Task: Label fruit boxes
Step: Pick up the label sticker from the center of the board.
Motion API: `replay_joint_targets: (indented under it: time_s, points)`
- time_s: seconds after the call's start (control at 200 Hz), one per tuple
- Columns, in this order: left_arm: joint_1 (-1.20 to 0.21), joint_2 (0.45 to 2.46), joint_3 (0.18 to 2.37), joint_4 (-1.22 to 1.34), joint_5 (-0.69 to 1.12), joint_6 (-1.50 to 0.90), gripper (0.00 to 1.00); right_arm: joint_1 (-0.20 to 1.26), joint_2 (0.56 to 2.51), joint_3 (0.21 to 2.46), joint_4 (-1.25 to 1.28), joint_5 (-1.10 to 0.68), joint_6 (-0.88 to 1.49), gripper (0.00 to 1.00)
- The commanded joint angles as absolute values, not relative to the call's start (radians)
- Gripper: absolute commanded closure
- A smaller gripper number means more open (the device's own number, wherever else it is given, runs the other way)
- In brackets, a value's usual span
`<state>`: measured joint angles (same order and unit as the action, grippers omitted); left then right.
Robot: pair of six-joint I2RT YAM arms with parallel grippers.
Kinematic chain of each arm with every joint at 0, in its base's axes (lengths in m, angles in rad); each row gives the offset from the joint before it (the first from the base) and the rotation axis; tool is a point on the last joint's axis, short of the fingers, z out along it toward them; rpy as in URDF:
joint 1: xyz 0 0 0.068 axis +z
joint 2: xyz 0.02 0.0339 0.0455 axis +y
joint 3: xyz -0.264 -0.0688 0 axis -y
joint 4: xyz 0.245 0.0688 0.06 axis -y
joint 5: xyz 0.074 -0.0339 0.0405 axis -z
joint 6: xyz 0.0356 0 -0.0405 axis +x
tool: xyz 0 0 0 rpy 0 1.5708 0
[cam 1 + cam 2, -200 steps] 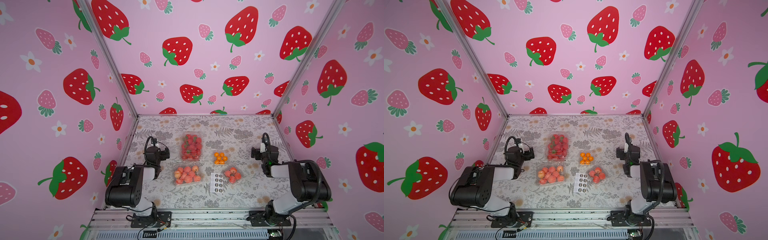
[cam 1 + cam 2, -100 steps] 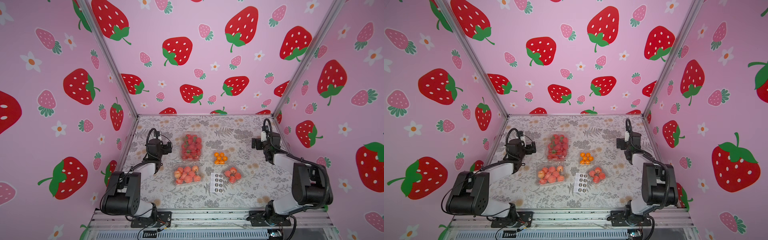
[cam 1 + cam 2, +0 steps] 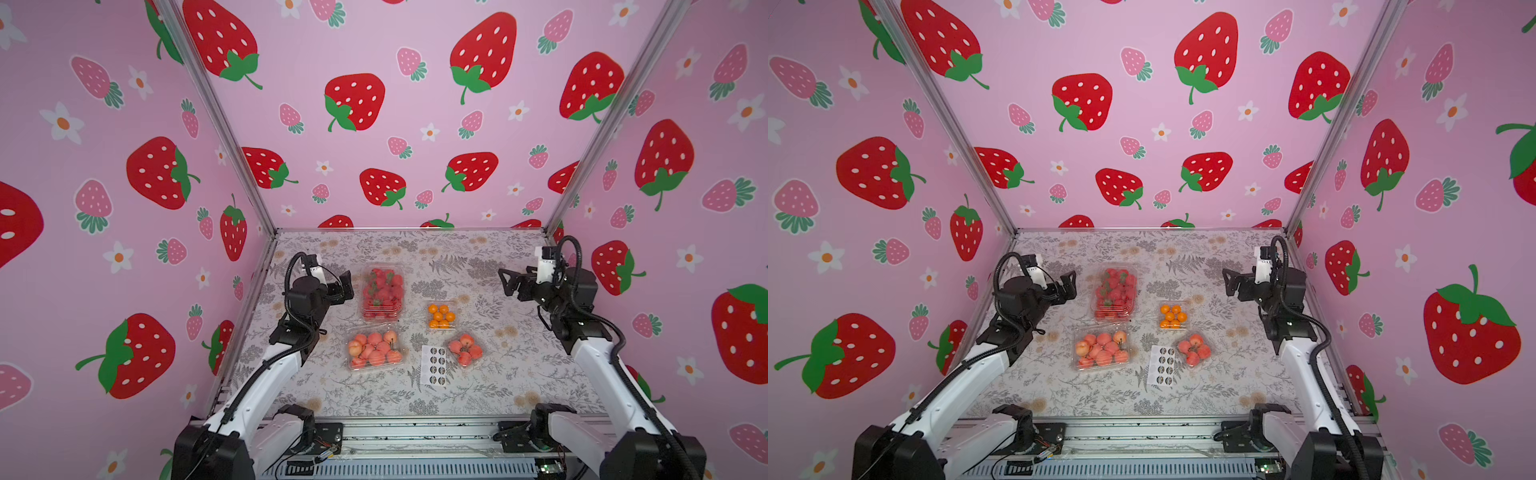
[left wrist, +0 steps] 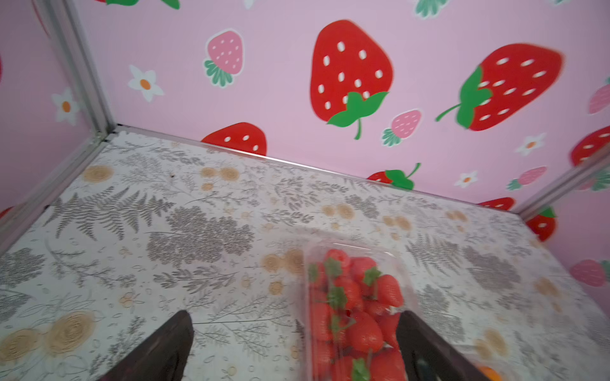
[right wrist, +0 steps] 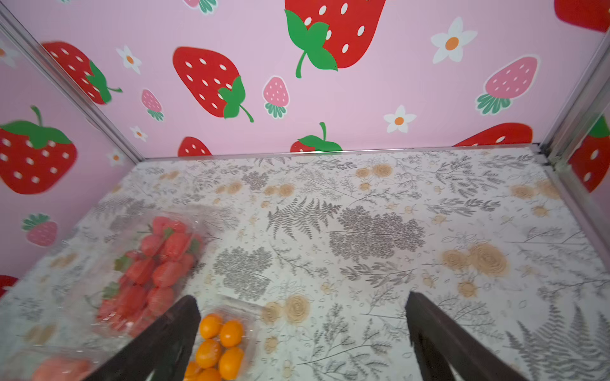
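I count four clear fruit boxes: one strawberry box [image 3: 382, 293], one large peach-pink box [image 3: 375, 348], one small peach-pink box [image 3: 465, 350], one orange box [image 3: 441, 316]; one sticker sheet [image 3: 434, 365] with eight round dark stickers; and two of mine, left tool [image 3: 347, 287] and right tool [image 3: 505, 282].

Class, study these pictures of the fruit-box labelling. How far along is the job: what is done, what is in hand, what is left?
Done: nothing visible; no sticker shows on any box.
In hand: nothing; the left gripper and right gripper hover open and empty.
Left: all four, the strawberry box, orange box, large peach box and small peach box. The sticker sheet lies untouched between the peach boxes.
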<state>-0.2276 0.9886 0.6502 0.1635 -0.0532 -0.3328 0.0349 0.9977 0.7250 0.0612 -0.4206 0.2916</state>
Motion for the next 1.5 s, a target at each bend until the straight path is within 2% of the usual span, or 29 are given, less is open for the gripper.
replay_joint_targets:
  time_s: [0.0, 0.05, 0.1, 0.305, 0.365, 0.455, 0.545, 0.62, 0.665, 0.73, 0.805, 0.865, 0.96, 1.015, 1.11, 1.23, 1.495]
  points:
    - [-0.248, 0.875, 0.580, 0.219, 0.158, -0.475, 0.01, 0.028, 0.937, 0.724, -0.094, -0.527, 0.505, 0.01]
    - [-0.248, 0.812, 0.527, 0.286, 0.216, -0.492, 0.01, 0.028, 0.919, 0.712, -0.098, -0.582, 0.518, 0.01]
    - [-0.248, 0.756, 0.501, 0.278, 0.192, -0.544, 0.01, 0.028, 0.869, 0.680, -0.110, -0.562, 0.569, 0.01]
    - [-0.280, 0.697, 0.573, 0.044, 0.256, -0.591, 0.01, 0.040, 0.822, 0.608, -0.003, -0.666, 0.636, 0.01]
    - [-0.328, 0.716, 0.596, -0.034, 0.226, -0.562, 0.01, 0.121, 0.787, 0.624, -0.098, -0.563, 0.572, 0.01]
    - [-0.445, 0.741, 0.618, -0.114, 0.109, -0.490, 0.01, 0.333, 0.705, 0.650, -0.270, -0.246, 0.493, 0.01]
    - [-0.574, 0.774, 0.643, -0.175, 0.025, -0.485, 0.01, 0.556, 0.614, 0.645, -0.340, 0.063, 0.465, 0.01]
    - [-0.693, 0.811, 0.668, -0.203, -0.021, -0.460, 0.01, 0.655, 0.570, 0.630, -0.348, 0.212, 0.414, 0.01]
    - [-0.772, 0.828, 0.679, -0.219, -0.097, -0.447, 0.01, 0.666, 0.550, 0.606, -0.332, 0.257, 0.402, 0.01]
    - [-0.844, 0.844, 0.679, -0.223, -0.152, -0.456, 0.01, 0.665, 0.514, 0.562, -0.341, 0.314, 0.528, 0.01]
    - [-0.878, 0.849, 0.651, -0.187, -0.092, -0.475, 0.01, 0.663, 0.491, 0.527, -0.283, 0.151, 0.493, 0.00]
    - [-0.890, 0.846, 0.625, -0.166, -0.047, -0.490, 0.01, 0.665, 0.518, 0.528, -0.288, 0.050, 0.524, 0.00]
    - [-0.914, 0.819, 0.591, -0.179, -0.095, -0.521, 0.01, 0.695, 0.610, 0.530, -0.277, -0.077, 0.569, 0.00]
    - [-0.924, 0.807, 0.579, -0.178, -0.103, -0.514, 0.01, 0.752, 0.646, 0.510, -0.240, -0.082, 0.582, 0.05]
    - [-0.926, 0.817, 0.582, -0.209, -0.082, -0.507, 0.01, 0.876, 0.683, 0.512, -0.249, 0.029, 0.603, 0.04]
    - [-0.927, 0.842, 0.581, -0.192, -0.047, -0.525, 0.01, 1.050, 0.754, 0.581, -0.382, 0.277, 0.629, 0.02]
    - [-0.929, 0.911, 0.610, -0.202, -0.029, -0.547, 0.01, 1.385, 1.064, 0.669, -0.342, 0.478, 0.739, 0.01]
